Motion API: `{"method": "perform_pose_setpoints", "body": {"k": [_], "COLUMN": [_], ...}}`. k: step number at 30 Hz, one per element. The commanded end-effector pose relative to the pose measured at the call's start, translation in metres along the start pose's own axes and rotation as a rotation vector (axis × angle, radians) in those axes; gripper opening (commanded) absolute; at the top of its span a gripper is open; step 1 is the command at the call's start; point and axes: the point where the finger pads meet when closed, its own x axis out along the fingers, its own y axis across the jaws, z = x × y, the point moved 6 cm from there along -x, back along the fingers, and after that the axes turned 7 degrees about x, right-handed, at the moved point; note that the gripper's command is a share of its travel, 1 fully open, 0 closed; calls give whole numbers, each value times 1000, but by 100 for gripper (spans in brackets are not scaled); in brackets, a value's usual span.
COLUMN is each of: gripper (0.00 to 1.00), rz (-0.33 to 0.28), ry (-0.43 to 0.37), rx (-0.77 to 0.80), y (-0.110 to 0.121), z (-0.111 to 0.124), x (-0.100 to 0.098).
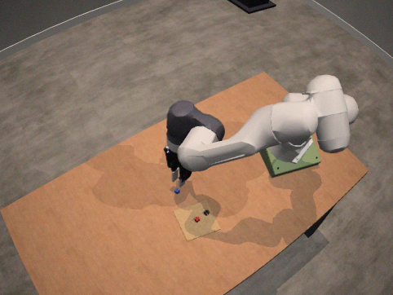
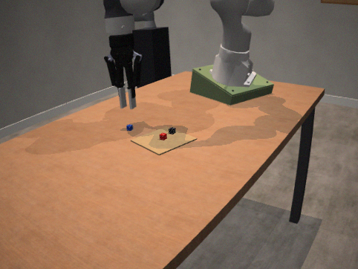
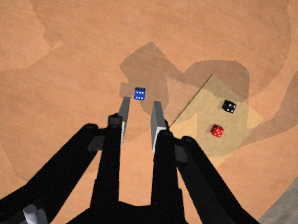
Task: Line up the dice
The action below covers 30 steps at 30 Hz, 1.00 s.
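Nearest in the exterior view lies a broad stretch of the orange-brown surface (image 2: 111, 208), with no writing, brand or label readable anywhere on it or on the machine. Farther in, the tan mat (image 2: 150, 146) lies flat, carrying the red die (image 2: 163, 136) and, just behind it toward the base, the black die (image 2: 171, 130); the two stand close together but apart. The blue die (image 2: 129, 127) rests off the mat on the bare surface, near the mat's left corner. Pips are too small to count from outside; in the wrist view the blue die (image 3: 140, 94) shows a face with several white pips, though the number cannot be told for sure.

Above and just behind the blue die hangs the pincer (image 2: 126, 100), fingers pointing straight down, drawn in to a narrow gap and gripping nothing, well clear of the surface. The white arm (image 1: 245, 134) reaches out nearly level from its shoulder, with the dark wrist turned down at the end. Farthest back, the arm rises from a green base block (image 2: 200, 83).
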Motion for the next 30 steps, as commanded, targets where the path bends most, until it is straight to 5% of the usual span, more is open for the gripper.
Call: {"method": "perform_pose_setpoints", "body": {"k": [1, 30], "gripper": [19, 19], "rz": [-2, -3], "ry": [-1, -2], "rx": [-26, -26], "y": [-1, -1], "z": [1, 1], "x": [-1, 3]}}
